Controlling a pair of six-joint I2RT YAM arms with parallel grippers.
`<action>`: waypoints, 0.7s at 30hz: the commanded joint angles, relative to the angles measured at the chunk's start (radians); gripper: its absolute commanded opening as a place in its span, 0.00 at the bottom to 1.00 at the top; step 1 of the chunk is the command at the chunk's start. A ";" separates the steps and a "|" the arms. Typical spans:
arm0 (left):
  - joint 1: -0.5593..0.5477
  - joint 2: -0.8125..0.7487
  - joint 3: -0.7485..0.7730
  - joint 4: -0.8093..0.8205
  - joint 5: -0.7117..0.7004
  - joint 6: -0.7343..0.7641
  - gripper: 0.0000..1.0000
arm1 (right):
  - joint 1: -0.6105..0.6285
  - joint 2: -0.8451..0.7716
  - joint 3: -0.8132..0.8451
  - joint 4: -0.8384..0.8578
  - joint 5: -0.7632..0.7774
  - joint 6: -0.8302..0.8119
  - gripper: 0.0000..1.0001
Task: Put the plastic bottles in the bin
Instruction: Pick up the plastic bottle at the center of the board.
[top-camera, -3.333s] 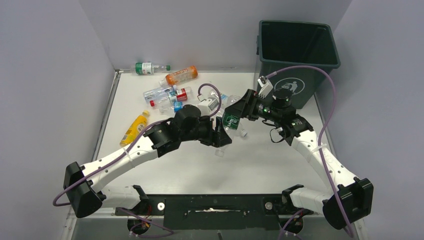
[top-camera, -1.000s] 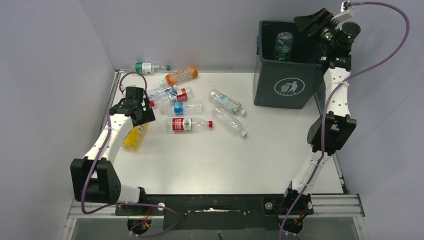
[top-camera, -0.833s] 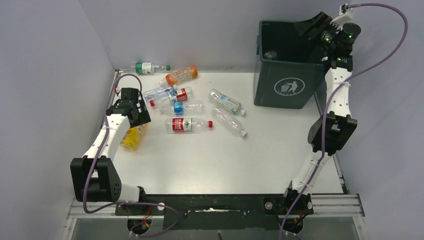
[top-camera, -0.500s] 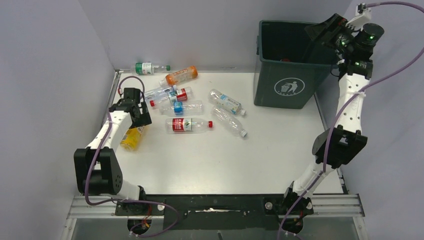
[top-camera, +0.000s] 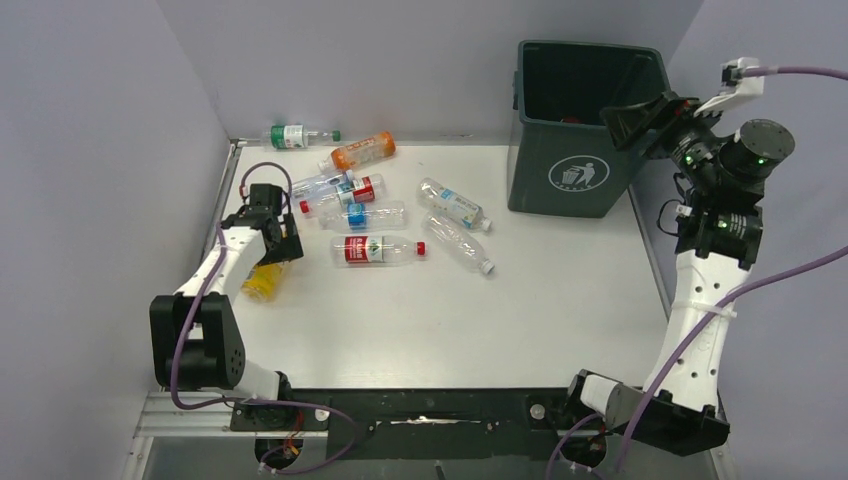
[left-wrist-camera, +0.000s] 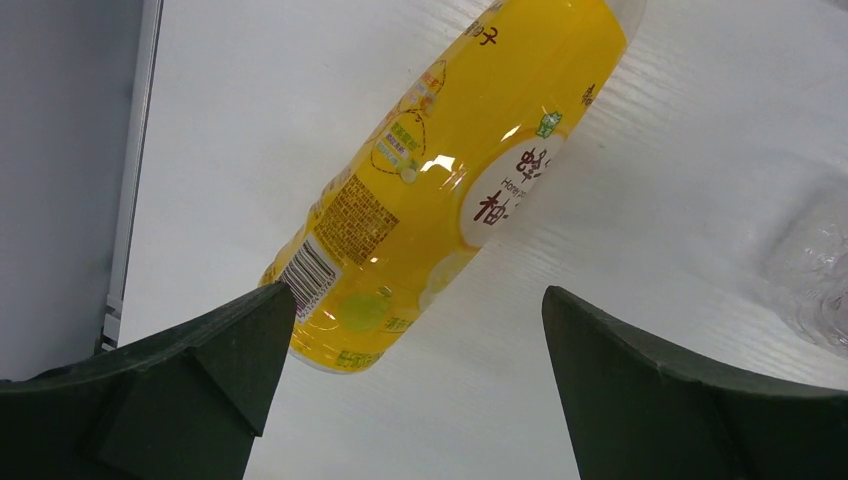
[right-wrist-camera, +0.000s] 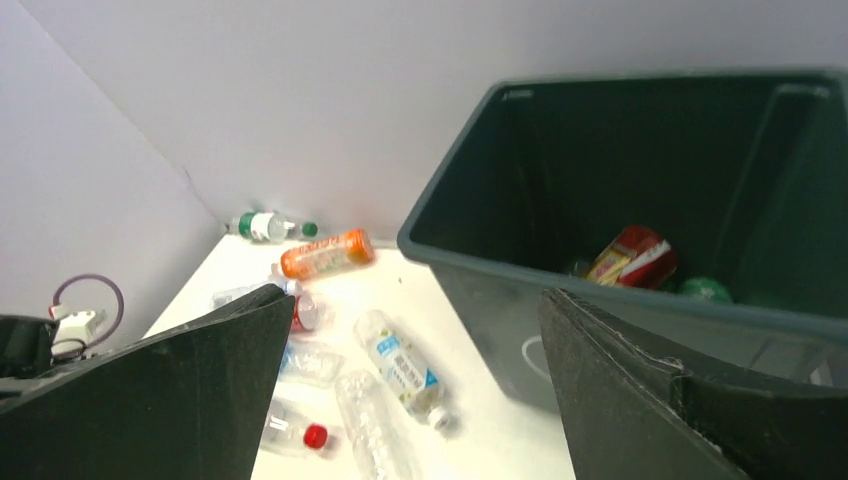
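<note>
Left fingers (top-camera: 276, 250) are spread wide open and empty, hanging right over the yellow bottle (left-wrist-camera: 450, 190), which lies on its side near the counter's (top-camera: 450, 320) left edge. From the left wrist view the bottle sits between the two tips. One tip overlaps its bottom corner, but I can't tell if it's actually touching. The cap end runs out of that frame, and from the top camera the arm covers the upper part of the bottle.

Right fingers (top-camera: 620, 125) are also open with nothing in them, up in the air by the right side of the bin's (top-camera: 545, 170) rim. The bin stands at the far right corner of the counter. Looking down into it from the right wrist, there's a red-labelled bottle (right-wrist-camera: 630, 258) and something green (right-wrist-camera: 705, 290) at the bottom. The rest is too dark to make out.

Everything else is loose on the counter, all lying down:
- a green-label bottle (top-camera: 295, 135) against the back wall
- an orange bottle (top-camera: 362, 151) just in front of it
- a tangle of clear ones with blue and red bits (top-camera: 335, 188), touching each other, hard to count
- a clear one with a blue label (top-camera: 365, 215) beside that
- a red-label bottle (top-camera: 378, 249) nearer the middle
- two more clear bottles (top-camera: 455, 222) side by side between the pile and the bin

A blurry bit of clear plastic (left-wrist-camera: 820, 280) pokes in at the right edge of the left wrist view, near the yellow bottle.
</note>
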 joint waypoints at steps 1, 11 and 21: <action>0.005 0.005 0.002 0.065 -0.028 0.010 0.98 | 0.045 -0.065 -0.100 -0.075 0.082 -0.069 0.98; 0.000 0.037 -0.019 0.083 -0.030 0.003 0.98 | 0.210 -0.266 -0.422 -0.059 -0.059 0.022 0.98; -0.010 0.066 -0.038 0.067 -0.018 -0.059 0.96 | 0.252 -0.334 -0.548 -0.099 -0.061 -0.007 0.98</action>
